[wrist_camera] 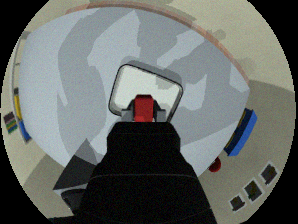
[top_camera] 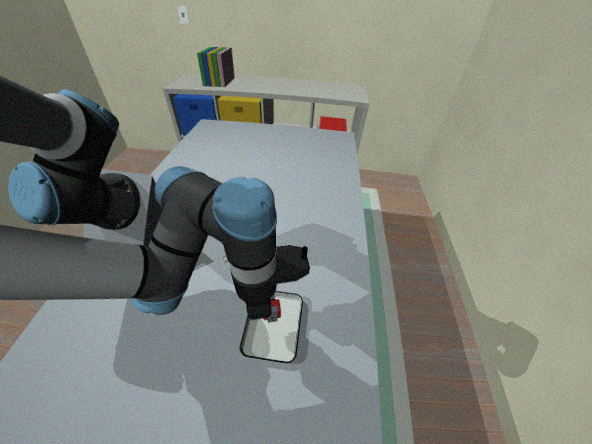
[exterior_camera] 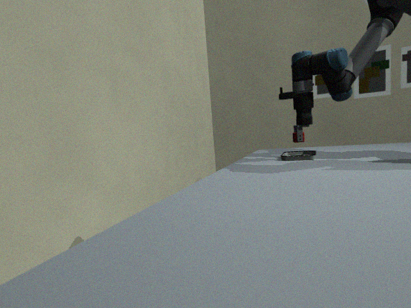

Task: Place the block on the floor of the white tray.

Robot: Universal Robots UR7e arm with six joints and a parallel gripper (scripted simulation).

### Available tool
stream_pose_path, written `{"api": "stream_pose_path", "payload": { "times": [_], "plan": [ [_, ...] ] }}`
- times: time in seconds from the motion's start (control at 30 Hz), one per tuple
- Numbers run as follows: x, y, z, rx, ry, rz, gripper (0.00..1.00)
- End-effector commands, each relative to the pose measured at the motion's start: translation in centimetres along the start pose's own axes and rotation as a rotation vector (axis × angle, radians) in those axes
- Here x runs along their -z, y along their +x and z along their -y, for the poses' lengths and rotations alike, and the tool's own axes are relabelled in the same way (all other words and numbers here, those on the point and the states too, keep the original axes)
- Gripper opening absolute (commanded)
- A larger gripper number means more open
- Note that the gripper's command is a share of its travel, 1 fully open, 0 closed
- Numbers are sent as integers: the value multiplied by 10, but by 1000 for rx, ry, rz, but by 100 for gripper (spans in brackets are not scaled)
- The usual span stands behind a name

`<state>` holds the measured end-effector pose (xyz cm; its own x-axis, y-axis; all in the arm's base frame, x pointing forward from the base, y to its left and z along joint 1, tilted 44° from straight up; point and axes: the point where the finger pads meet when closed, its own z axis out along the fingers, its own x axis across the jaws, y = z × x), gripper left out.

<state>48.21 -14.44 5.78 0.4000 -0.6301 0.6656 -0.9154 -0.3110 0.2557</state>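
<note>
My gripper (top_camera: 272, 313) is shut on the small red block (top_camera: 279, 309) and holds it in the air over the white tray (top_camera: 274, 328). The tray is a shallow white rectangle with a dark rim, lying on the grey table. In the exterior view the block (exterior_camera: 296, 137) hangs a short way above the tray (exterior_camera: 298, 155), not touching it. In the wrist view the red block (wrist_camera: 143, 108) sits between my fingers with the tray (wrist_camera: 147, 92) right below and ahead of it.
A white shelf (top_camera: 265, 107) with blue, yellow and red bins and upright books stands beyond the table's far end. A green stripe (top_camera: 380, 320) runs along the table's right edge. The arm's elbow and links fill the left of the top view.
</note>
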Motion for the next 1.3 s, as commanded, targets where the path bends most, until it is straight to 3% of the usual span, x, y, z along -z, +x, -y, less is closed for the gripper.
{"api": "stream_pose_path", "payload": {
  "times": [0.0, 0.83, 1.27],
  "plan": [
    [0, 8, 1, 20, 14, 13, 0],
    [-5, 5, 0, 24, 11, 17, 0],
    [-37, 3, 0, 26, 10, 20, 0]
  ]
}}
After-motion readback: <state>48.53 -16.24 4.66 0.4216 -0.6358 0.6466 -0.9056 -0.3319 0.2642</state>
